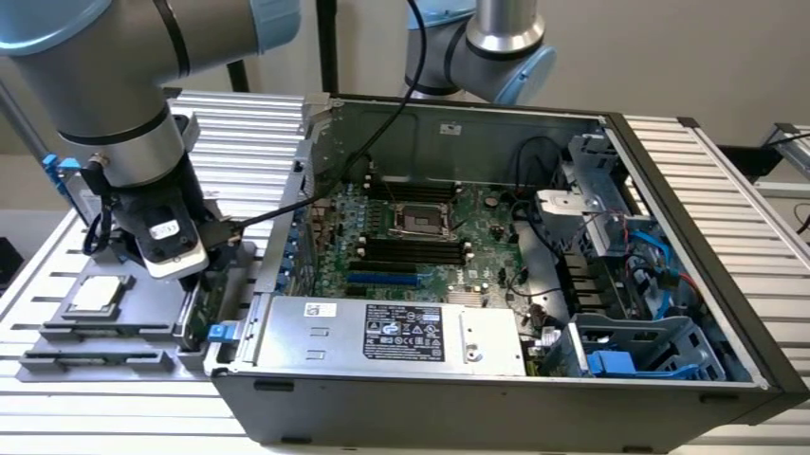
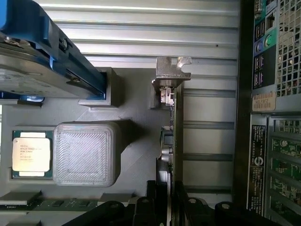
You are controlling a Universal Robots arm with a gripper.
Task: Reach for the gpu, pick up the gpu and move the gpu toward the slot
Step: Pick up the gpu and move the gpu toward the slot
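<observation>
While thin green gpu point(image 2: 177, 127) stands edge-up in ribbed grey holder point(image 2: 136, 108) | gripper point(image 2: 168, 195) straddles it | grip: cannot tell

Case wall point(image 2: 243, 108) close beside gpu point(image 2: 177, 136)

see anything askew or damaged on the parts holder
Nothing stands out: the gpu stands on edge in the gray holder, the chip lies flat in its recess, the end effector is at the gpu.

Ribbed table point(image 1: 746, 190), computer case point(image 1: 506, 417), grey fixture point(image 1: 101, 358)
</observation>
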